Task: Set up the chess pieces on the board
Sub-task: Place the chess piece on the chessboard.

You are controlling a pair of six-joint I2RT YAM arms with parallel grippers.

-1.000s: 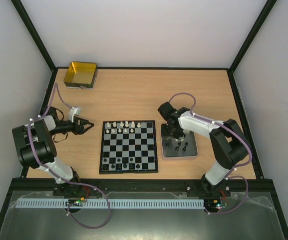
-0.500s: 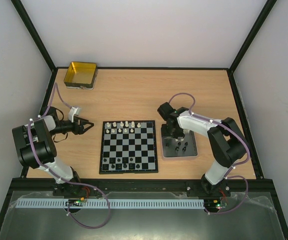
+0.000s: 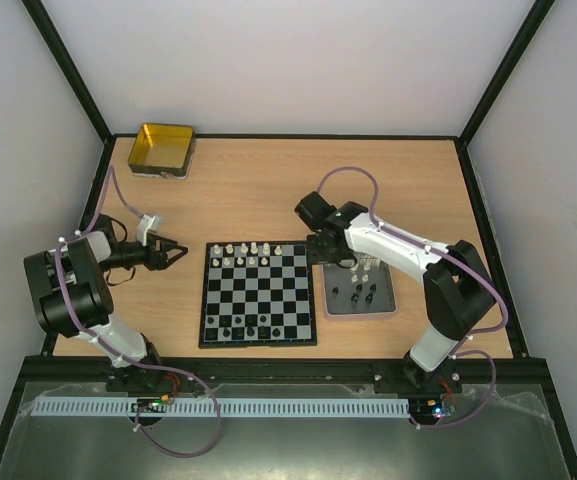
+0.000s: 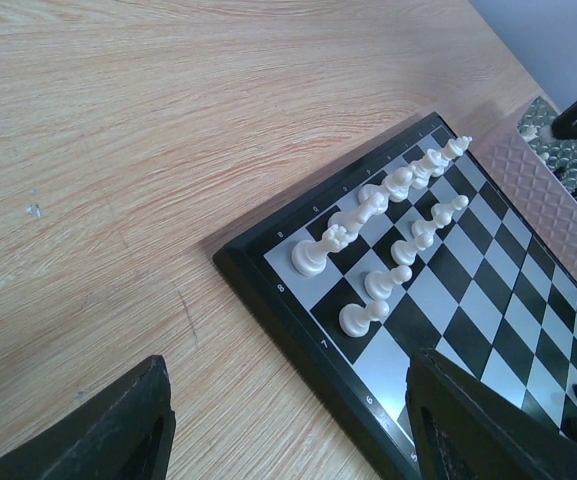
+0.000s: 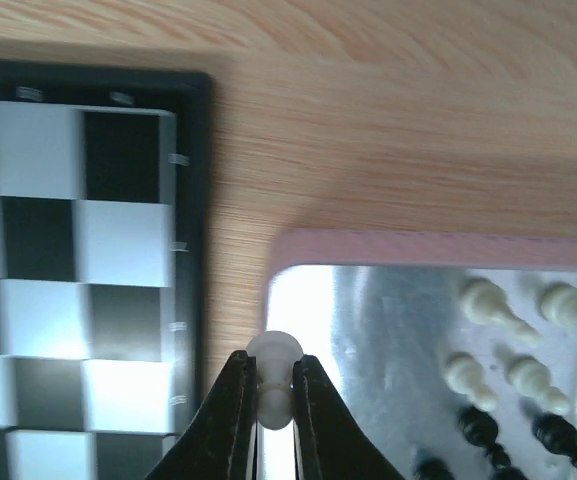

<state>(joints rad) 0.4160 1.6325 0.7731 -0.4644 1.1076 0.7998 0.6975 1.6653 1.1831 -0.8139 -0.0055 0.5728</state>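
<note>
The board (image 3: 259, 293) lies in the middle of the table, with white pieces (image 3: 251, 250) along its far rows and several black pieces (image 3: 240, 326) near its front edge. My right gripper (image 3: 320, 256) is shut on a white pawn (image 5: 273, 382) and holds it above the left edge of the silver tray (image 5: 368, 310), next to the board's right border (image 5: 195, 200). More white and black pieces (image 5: 508, 375) lie in the tray. My left gripper (image 3: 175, 250) is open and empty, low over the table left of the board (image 4: 448, 300).
A gold-yellow tin (image 3: 162, 149) stands at the far left corner. The silver tray (image 3: 388, 305) sits right of the board. Black frame posts and pale walls enclose the table.
My right gripper has risen from the tray and moved left toward the board with a white pawn in it. The left arm has not moved.
</note>
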